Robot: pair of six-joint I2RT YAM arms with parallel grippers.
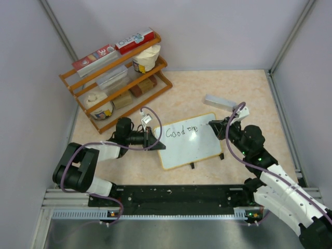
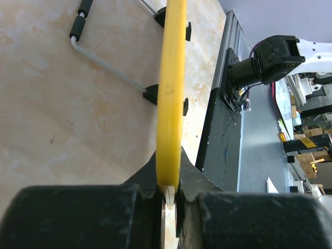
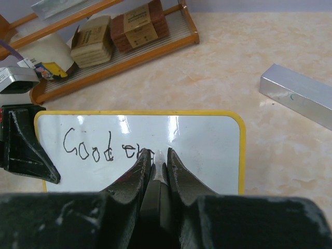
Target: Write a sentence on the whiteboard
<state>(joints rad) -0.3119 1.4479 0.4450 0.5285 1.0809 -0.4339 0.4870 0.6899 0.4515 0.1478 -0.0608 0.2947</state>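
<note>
The whiteboard (image 1: 193,149) lies tilted in the middle of the table, its frame showing yellow-tan. The sentence (image 1: 181,132) runs along the top as black handwriting, "Good" and a few more letters (image 3: 104,148). My left gripper (image 1: 154,140) is shut on the board's left edge. In the left wrist view that edge (image 2: 171,93) runs straight up from between the jaws (image 2: 169,194). My right gripper (image 1: 211,123) is shut on a black marker (image 3: 155,194). The marker's pale tip rests on the board just right of the last letter, between my fingertips (image 3: 158,155).
An orange wooden rack (image 1: 116,78) with boxes and tubs stands at the back left. A small grey metal block (image 1: 220,101) lies behind the board's top right corner (image 3: 298,93). The black base rail (image 1: 176,194) runs along the near edge. Grey walls close three sides.
</note>
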